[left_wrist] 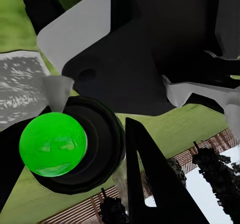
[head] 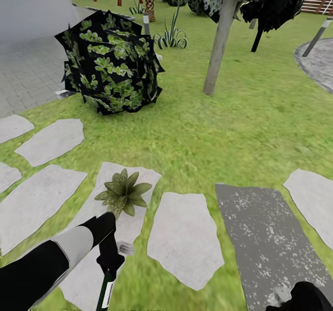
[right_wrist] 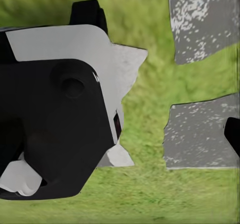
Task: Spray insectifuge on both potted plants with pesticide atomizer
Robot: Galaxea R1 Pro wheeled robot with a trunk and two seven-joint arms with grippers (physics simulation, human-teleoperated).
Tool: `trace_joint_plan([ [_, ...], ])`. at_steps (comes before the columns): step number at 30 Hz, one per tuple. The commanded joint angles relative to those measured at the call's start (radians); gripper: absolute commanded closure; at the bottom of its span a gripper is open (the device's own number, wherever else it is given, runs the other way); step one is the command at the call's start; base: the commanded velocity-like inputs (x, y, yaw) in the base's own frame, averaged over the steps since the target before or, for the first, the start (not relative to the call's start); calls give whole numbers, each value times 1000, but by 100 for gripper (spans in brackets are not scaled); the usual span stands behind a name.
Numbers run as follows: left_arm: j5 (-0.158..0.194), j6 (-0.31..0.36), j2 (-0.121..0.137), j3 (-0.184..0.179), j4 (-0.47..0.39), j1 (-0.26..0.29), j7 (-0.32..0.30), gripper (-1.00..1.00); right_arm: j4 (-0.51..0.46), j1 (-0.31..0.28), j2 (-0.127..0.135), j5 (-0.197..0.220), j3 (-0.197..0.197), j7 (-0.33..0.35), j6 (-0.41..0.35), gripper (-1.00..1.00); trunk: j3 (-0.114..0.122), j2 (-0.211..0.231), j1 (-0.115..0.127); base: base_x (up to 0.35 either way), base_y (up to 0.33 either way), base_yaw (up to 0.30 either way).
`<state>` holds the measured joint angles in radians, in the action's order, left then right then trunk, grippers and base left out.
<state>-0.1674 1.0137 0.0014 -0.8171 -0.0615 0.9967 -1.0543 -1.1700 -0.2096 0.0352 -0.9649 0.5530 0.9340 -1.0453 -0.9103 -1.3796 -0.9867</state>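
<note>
Stepping stones point(head: 44, 195) fill the lower left of the head view. There the left gripper point(head: 109, 260) is clenched around the pesticide atomizer point(head: 104, 292), whose dark green bottle hangs below it at the bottom edge. Just above, a potted plant point(head: 123, 192) sits on a pale slab. A dark round bush point(head: 111, 61) stands upper left, a tree trunk point(head: 221, 38) upper centre. The right gripper point(head: 305, 297) shows at lower right; I cannot tell its grip.
</note>
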Motion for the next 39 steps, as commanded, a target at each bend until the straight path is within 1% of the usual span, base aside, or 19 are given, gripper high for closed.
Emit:
trace_joint_plan([
  [1,-11,5,0,3,-1,0,-9,100,0,-1,0,-9,1,10,-2,-100,-2,0,0,0,-294,191],
  [18,-11,5,0,3,-1,0,-9,100,0,-1,2,-9,1,9,-2,-100,-21,0,0,0,-273,191],
  [26,-11,5,1,3,-1,19,-9,100,0,-1,2,-9,1,9,-2,-100,-30,0,0,0,-177,192],
  [39,-11,5,0,4,-1,25,-10,100,0,-1,2,-9,1,9,-2,-100,-44,0,0,0,-160,191],
])
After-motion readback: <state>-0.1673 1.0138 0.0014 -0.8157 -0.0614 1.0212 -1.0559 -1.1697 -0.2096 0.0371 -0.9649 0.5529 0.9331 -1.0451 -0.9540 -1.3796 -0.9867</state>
